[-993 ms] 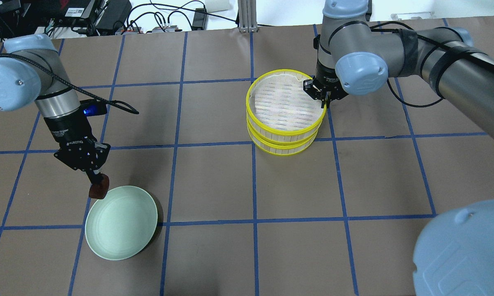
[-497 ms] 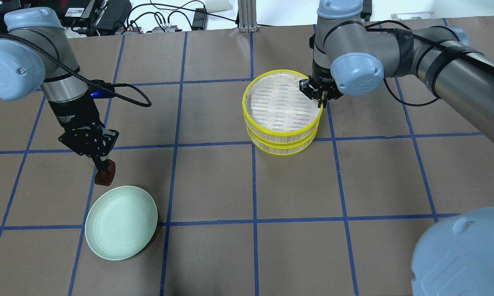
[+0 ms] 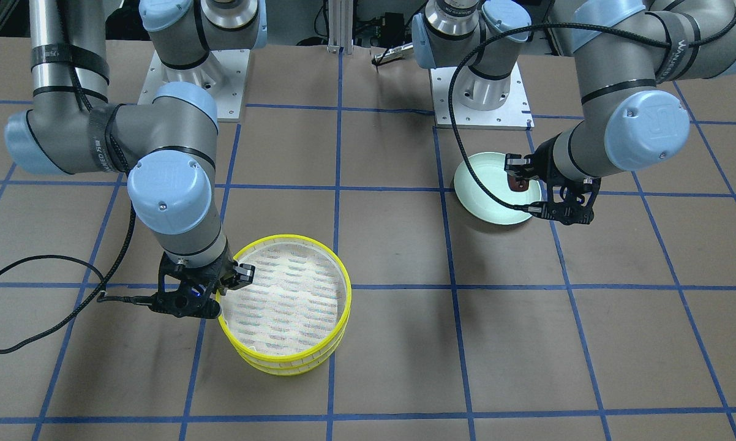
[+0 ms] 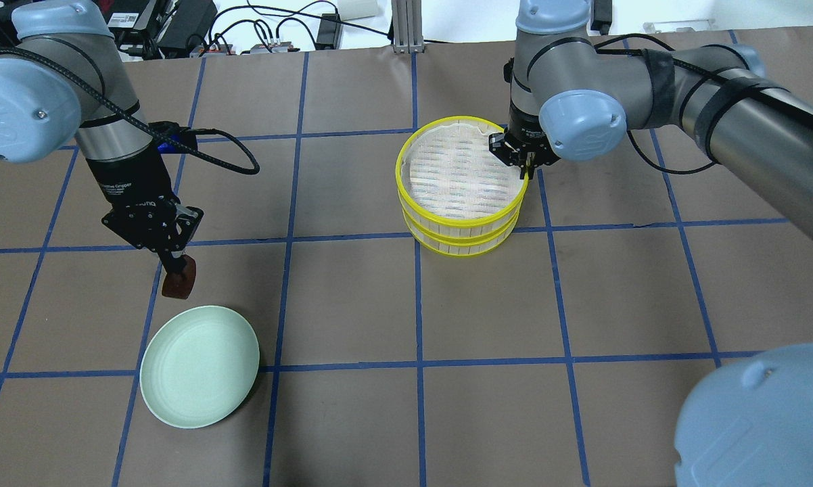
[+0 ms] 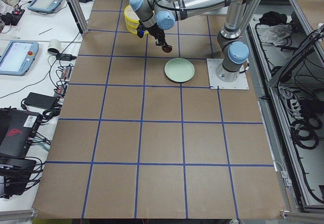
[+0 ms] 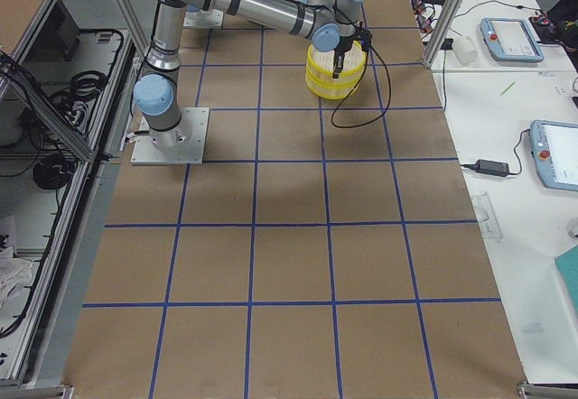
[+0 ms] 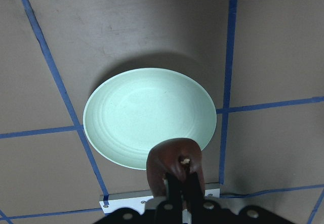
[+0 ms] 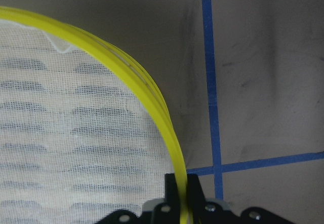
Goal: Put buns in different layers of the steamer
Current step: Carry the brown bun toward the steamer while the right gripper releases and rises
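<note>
My left gripper [image 4: 174,266] is shut on the dark reddish-brown bun [image 4: 179,285] and holds it above the table just beyond the pale green plate [image 4: 199,366]. The left wrist view shows the bun [image 7: 174,162] between the fingers, with the plate [image 7: 142,117] below. My right gripper [image 4: 526,161] is shut on the yellow rim of the top layer [image 4: 458,172], which sits slightly offset over the lower layer [image 4: 462,245] of the steamer. The rim [image 8: 152,97] runs between the fingers. The top layer is empty. The cream-white bun is out of view.
The plate [image 3: 487,202] is empty. Blue tape lines grid the brown table. A black cable [image 3: 31,343] trails from the right wrist beside the steamer. Boxes and cables [image 4: 176,27] lie past the far edge.
My left gripper has carried the brown bun away from the plate's rim, farther back and slightly right. My right gripper has shifted the top layer a little to the left.
</note>
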